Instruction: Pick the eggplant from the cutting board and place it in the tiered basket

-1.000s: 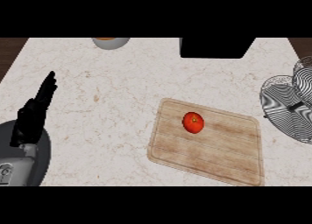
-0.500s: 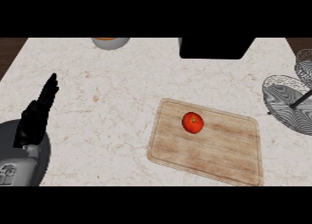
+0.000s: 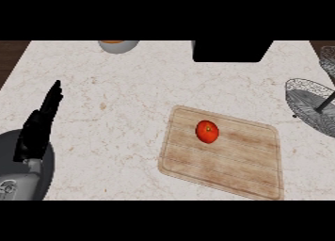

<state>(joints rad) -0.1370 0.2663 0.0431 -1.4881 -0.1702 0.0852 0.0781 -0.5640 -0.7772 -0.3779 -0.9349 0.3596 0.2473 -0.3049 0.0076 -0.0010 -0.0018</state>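
Pale speckled marble tabletop (image 3: 129, 94), dark wood showing past far left corner. Grey bowl (image 3: 119, 45) at far edge, orange contents, partly cut off at top. Black box-like object (image 3: 231, 51) at far edge, right of bowl, well apart.

No text, label, brand, number or sign can be read anywhere here.
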